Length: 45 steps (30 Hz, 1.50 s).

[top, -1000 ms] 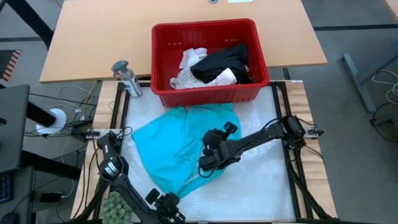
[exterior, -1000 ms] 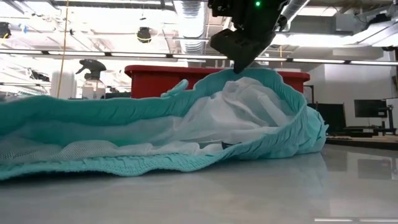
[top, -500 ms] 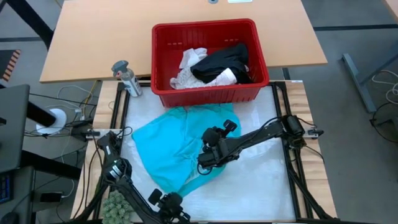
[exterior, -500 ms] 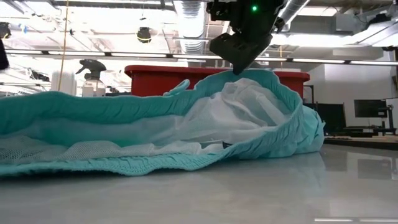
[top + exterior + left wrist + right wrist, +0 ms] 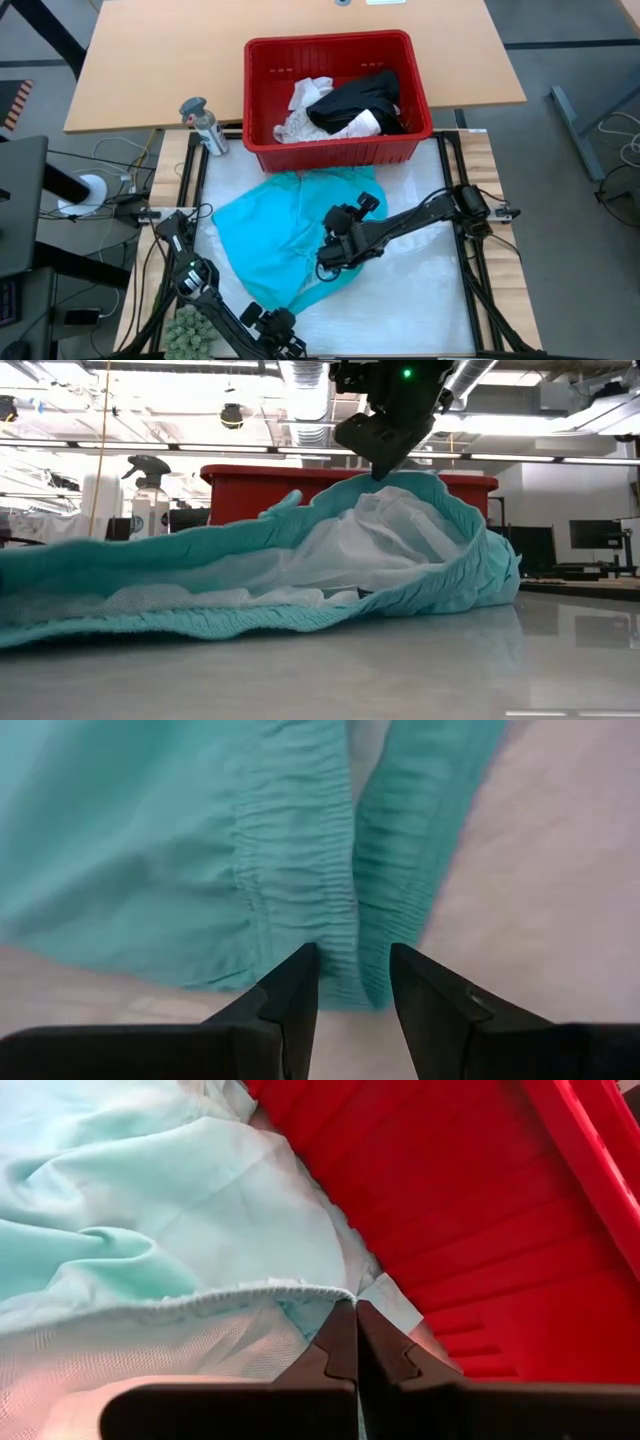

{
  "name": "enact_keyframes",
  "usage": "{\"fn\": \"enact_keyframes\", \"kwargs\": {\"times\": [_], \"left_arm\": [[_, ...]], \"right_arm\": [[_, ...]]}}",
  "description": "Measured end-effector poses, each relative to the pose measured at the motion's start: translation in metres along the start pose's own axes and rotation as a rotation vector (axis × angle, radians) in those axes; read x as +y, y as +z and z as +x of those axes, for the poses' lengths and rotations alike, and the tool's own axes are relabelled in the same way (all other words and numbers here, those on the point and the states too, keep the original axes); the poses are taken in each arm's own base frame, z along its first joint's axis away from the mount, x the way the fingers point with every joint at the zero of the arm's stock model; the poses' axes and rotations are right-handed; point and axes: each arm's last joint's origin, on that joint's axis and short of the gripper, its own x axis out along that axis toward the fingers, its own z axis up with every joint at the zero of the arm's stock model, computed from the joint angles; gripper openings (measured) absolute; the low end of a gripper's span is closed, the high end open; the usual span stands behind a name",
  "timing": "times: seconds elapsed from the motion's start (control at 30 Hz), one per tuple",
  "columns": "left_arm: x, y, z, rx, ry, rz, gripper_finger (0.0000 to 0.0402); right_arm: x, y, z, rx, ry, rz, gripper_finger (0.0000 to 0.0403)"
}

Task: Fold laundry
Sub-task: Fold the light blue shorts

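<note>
At the near edge, the left fingers (image 5: 350, 982), part-open, have reached the teal garment's (image 5: 275, 235) waistband; right fingers (image 5: 352, 1342) still pinch it.

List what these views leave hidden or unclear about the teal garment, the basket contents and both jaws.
- Teal garment: the high view has the right gripper covering where it pinches the hem.
- Left gripper: nearly cut off by the high view's bottom edge.
- Red basket: the black garment covers whatever lies beneath.
</note>
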Motion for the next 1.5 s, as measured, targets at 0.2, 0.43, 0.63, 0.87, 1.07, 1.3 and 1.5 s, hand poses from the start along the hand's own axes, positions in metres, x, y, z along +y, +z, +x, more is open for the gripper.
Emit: {"fn": "enact_keyframes", "kwargs": {"times": [0.2, 0.43, 0.63, 0.87, 1.07, 1.3, 1.5], "left_arm": [[-0.001, -0.002, 0.004, -0.014, 0.007, 0.005, 0.0096], [-0.003, 0.001, -0.002, -0.016, -0.018, 0.063, 0.0008], [-0.003, 0.001, -0.002, -0.001, -0.014, 0.126, 0.0000], [-0.001, 0.005, -0.006, -0.009, -0.026, 0.182, 0.0000], [0.010, 0.023, -0.033, -0.062, -0.099, 0.175, 0.0000], [0.020, 0.039, -0.051, -0.064, -0.144, 0.204, 0.0000], [0.033, 0.061, -0.069, 0.023, -0.194, 0.270, 0.0000]], "right_arm": [[-0.001, 0.000, 0.001, 0.009, 0.003, -0.002, 0.0018], [-0.001, 0.000, 0.002, 0.015, 0.000, -0.012, 0.0018], [-0.006, -0.007, -0.001, 0.058, -0.030, -0.065, 0.0018], [-0.015, -0.018, -0.009, 0.137, -0.073, -0.102, 0.0018], [-0.011, -0.023, -0.016, 0.158, -0.045, -0.122, 0.0018], [-0.006, -0.029, -0.027, 0.162, -0.010, -0.143, 0.0018], [0.000, -0.038, -0.039, 0.217, 0.057, -0.175, 0.0018]]}}
